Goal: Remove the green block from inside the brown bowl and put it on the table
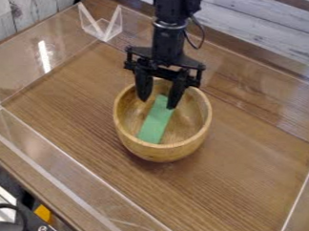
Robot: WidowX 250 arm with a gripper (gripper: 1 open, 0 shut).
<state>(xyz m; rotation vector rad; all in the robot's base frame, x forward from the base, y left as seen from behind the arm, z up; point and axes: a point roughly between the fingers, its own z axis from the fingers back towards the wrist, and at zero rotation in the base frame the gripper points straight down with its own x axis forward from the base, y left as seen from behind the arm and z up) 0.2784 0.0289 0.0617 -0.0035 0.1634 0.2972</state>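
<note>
Currently, green block [154, 124]: flat, elongated rectangular bar, plain matte-looking green, lying inside the brown bowl at a slant, upper end toward the gripper.

Brown bowl [184, 142]: round, light wood tone, thick curved rim, smooth-looking inner wall, resting on the table.

Gripper [159, 97]: black, angular, jointed; fingers parted, one on each side of the block's upper end, over the far part of the bowl. Whether touching the block, too small to tell.

Table [231, 183]: brown wood-grain top, fine streaks, soft sheen.

Table edges: clear, glossy strips with pale reflections.

Clear piece [101, 26]: transparent, pointed, zigzag outline, near the far left corner.

Cable [198, 29]: thin, dark, looped beside the arm.

Background: pale, weathered-looking boards with visible grain.
</note>
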